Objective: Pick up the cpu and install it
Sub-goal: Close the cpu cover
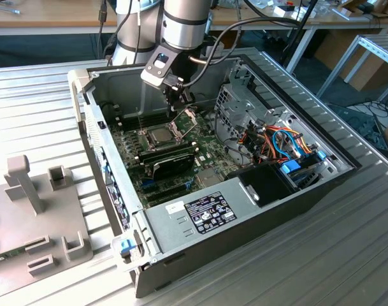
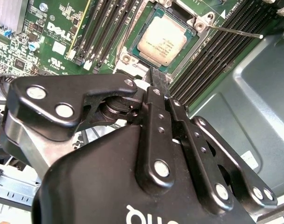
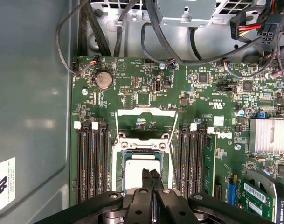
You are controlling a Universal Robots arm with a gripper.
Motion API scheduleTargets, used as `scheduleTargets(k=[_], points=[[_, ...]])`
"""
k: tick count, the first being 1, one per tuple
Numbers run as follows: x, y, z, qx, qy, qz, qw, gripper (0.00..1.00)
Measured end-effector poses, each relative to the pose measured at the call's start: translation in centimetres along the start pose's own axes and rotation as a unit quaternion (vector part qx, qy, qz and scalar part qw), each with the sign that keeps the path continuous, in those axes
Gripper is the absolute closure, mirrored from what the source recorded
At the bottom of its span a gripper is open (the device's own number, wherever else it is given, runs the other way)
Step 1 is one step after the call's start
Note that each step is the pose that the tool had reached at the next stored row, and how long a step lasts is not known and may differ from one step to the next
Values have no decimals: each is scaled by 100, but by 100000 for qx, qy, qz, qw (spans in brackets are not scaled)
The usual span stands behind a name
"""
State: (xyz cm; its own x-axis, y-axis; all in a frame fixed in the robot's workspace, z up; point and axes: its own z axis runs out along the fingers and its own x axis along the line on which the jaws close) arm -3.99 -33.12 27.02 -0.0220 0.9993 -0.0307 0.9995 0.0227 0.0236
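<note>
Surrounding the socket: rows of black memory slots (image 3: 93, 158) flank the socket (image 3: 117, 154) on two sides. A green module (image 3: 208, 158) stands in a slot beyond one row. A coin battery (image 3: 103, 80) and a finned silver heatsink (image 3: 268, 135) sit farther out on the motherboard (image 1: 181, 159).
Obstruction: the hinged metal frame (image 1: 184, 120) is swung up and open at one edge of the socket, just beside the fingers. A thin lever (image 2: 235, 31) juts out near a socket corner.
Arm pose: the arm reaches down into the computer case (image 1: 85, 102) from its back wall, wrist upright, with the gripper (image 1: 179, 102) directly above the socket.
Gripper: the gripper's two fingers (image 3: 146, 179) are pressed together with nothing between them, their tips hovering over one edge of the socket.
Cpu: the cpu (image 2: 165, 39) lies flat inside the socket, metal top up, partly hidden behind the fingertips in the first wrist view.
Case contents: the motherboard covers the floor. A power supply (image 1: 206, 213), a metal drive cage (image 1: 235, 108) and orange and blue cables (image 1: 280, 143) fill the space away from the socket.
Outside: a grey fixture (image 1: 34, 210) rests on the slatted table (image 1: 41, 95), well apart from the socket.
</note>
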Motion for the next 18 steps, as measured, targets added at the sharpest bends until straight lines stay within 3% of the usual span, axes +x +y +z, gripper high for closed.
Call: scheduleTargets(k=[12, 18], points=[[0, 17, 0, 5, -2, -11, 100000, 89], [-4, 182, 4, 4, -1, -1, 100000, 89]])
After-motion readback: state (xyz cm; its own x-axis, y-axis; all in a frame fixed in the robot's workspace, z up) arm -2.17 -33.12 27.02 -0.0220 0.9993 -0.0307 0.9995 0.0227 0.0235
